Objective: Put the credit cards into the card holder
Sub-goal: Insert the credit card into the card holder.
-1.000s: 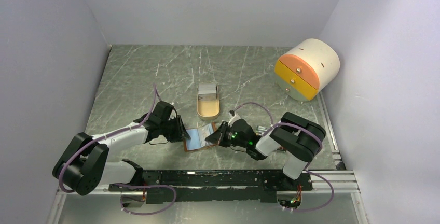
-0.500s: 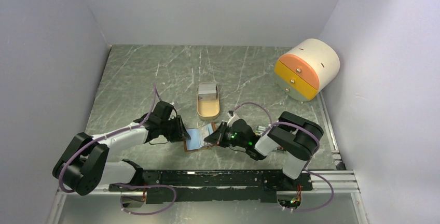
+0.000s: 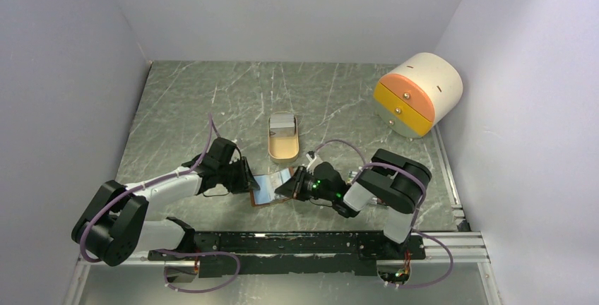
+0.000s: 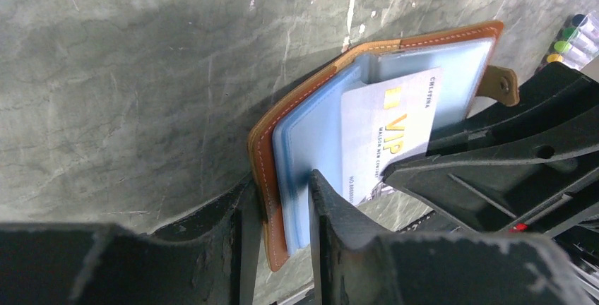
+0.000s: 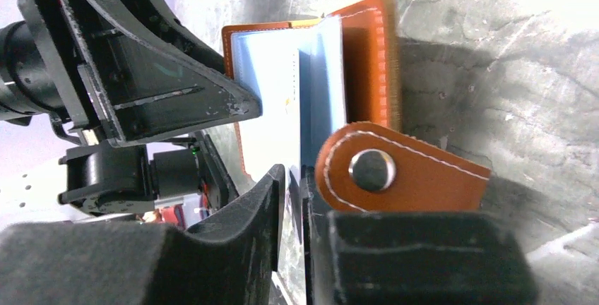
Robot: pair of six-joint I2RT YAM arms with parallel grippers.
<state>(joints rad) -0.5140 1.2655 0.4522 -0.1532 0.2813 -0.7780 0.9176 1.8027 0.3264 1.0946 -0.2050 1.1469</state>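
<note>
One skewed push could jam the white plastic card [image 4: 388, 135] my right gripper [image 5: 294, 185] has between its fingers; left gripper [image 4: 279, 199] clamps the brown leather card holder [image 4: 258, 151].

Brown card holder [image 4: 262, 151] edge pinched by left claw [image 4: 280, 186], white VIP card [image 4: 385, 135] partly in blue sleeve [image 4: 314, 132]

Soft, even light from above fills the overhead view, sharp all over, with pale sheen on the desk [image 3: 212, 100] toward its far edge. In the left wrist view the left gripper [image 4: 280, 181] is dark and blurred, a broad soft shadow lies beside the wallet [image 4: 258, 157], and print on the card [image 4: 388, 135] is readable; in the right wrist view the right gripper [image 5: 293, 178] is out of focus, the top left corner washes out, and the snap [image 5: 372, 170] glints.
</note>
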